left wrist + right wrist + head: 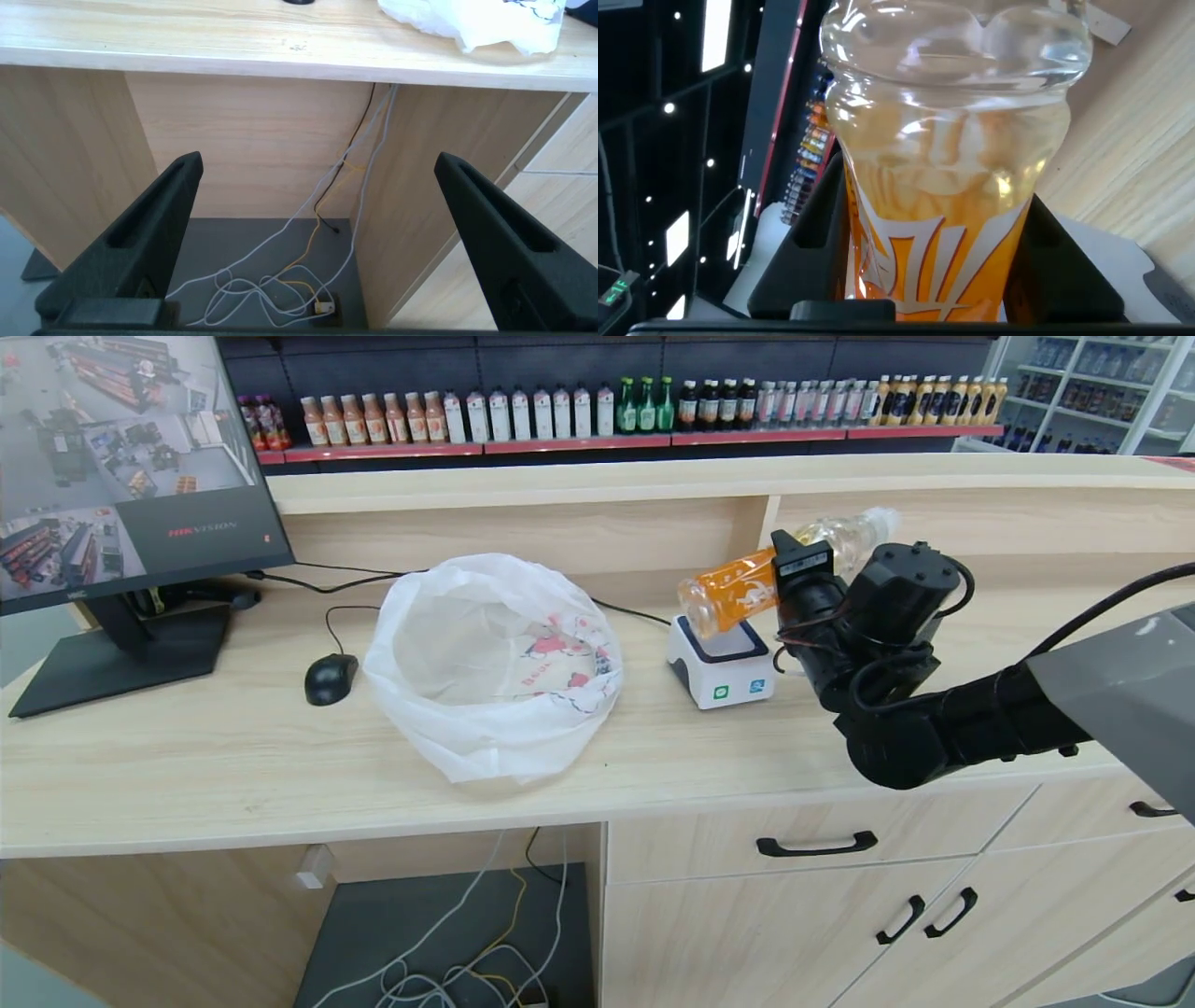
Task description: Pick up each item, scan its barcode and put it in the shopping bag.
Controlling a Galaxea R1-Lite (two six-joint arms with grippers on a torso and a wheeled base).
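monitor [121, 457]: on a dark stand at the far left of the bench [233, 756], screen lit.
mouse [330, 679]: black, on the bench between the monitor and the shopping bag, its cord running back, then right behind the bag.
left gripper [318, 168]: held in front of the bench, a little above the height of its top, facing the open bay under it; jaws wide apart, nothing between them.
cables [308, 271]: white, yellow and black, hanging down in the bay and coiled on its floor.
shopping bag [495, 663]: white plastic with red print, standing open-mouthed at the middle of the bench; one edge of it also seen from the front.
scanner [721, 665]: small white box with a dark top window, on the bench just right of the bag.
bottle [738, 597]: clear with an orange label, held nearly level and tilted, its orange end low just above the scanner window, its clear end rising toward the back panel; close up [952, 168].
right gripper [799, 560]: above and right of the scanner; jaws clamped on the bottle at its middle.
shelf [653, 434]: red-edged, behind the bench, lined with upright drink bottles.
drawers [817, 845]: black-handled, under the right half of the bench.
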